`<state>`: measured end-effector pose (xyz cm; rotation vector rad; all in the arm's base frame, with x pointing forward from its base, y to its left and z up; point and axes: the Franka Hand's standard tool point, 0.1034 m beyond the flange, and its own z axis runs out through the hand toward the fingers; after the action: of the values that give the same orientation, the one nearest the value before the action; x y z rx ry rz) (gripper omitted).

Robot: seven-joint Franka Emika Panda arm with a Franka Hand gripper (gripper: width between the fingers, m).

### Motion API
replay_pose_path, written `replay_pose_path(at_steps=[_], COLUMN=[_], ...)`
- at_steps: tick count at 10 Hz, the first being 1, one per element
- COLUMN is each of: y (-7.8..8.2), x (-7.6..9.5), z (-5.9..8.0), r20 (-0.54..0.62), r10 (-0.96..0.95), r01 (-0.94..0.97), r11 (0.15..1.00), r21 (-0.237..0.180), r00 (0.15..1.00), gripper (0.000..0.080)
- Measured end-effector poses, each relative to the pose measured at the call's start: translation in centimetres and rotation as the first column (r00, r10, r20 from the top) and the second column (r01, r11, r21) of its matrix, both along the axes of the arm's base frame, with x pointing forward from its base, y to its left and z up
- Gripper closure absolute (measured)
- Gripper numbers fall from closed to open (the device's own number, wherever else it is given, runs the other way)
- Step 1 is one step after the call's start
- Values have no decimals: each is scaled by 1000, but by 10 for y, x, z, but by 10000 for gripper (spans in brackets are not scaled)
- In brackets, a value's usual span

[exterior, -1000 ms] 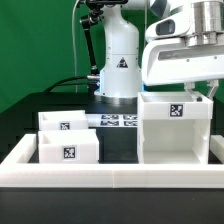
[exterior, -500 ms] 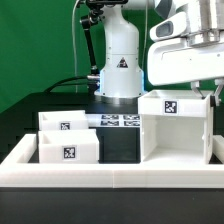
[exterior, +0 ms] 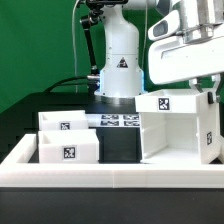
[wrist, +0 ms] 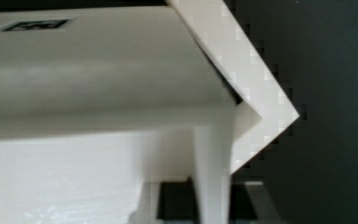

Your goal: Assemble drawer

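The large white open-fronted cube casing (exterior: 175, 128) stands at the exterior view's right, turned, with its right side showing. My gripper (exterior: 212, 94) is shut on the top of that side wall. In the wrist view the dark fingers (wrist: 179, 203) sit on either side of the thin white wall (wrist: 215, 160), with my gripper (wrist: 217, 200) closed around it. Two smaller open-topped white boxes (exterior: 65, 121) (exterior: 68, 150) sit at the exterior view's left, one behind the other, apart from the casing.
The marker board (exterior: 120, 121) lies on the black tabletop between the boxes and the casing. A long low white border wall (exterior: 110, 172) runs along the front and sides. The robot's white base (exterior: 118, 65) stands behind.
My gripper has risen a little while holding the casing wall. The casing has turned on the table, its right side now showing. The two small boxes have not moved.
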<state>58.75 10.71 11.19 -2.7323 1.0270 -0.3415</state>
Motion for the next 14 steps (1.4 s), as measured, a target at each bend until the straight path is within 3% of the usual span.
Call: replay_pose_path(at_steps=[2, 4, 10, 13, 14], y=[-4, -10, -8, -10, -8], x=[2, 16, 22, 38, 39], z=[1, 2, 7, 5, 3], r20=[-8, -28, -95, -145, -147], r10=[-120, -297, -534, -643, -642], r01=[120, 298, 541, 656, 656], r11=[992, 948, 815, 709, 709], r21=[42, 111, 209, 258, 258], r00=[993, 955, 840, 752, 752], gripper=[758, 758, 754, 754, 754])
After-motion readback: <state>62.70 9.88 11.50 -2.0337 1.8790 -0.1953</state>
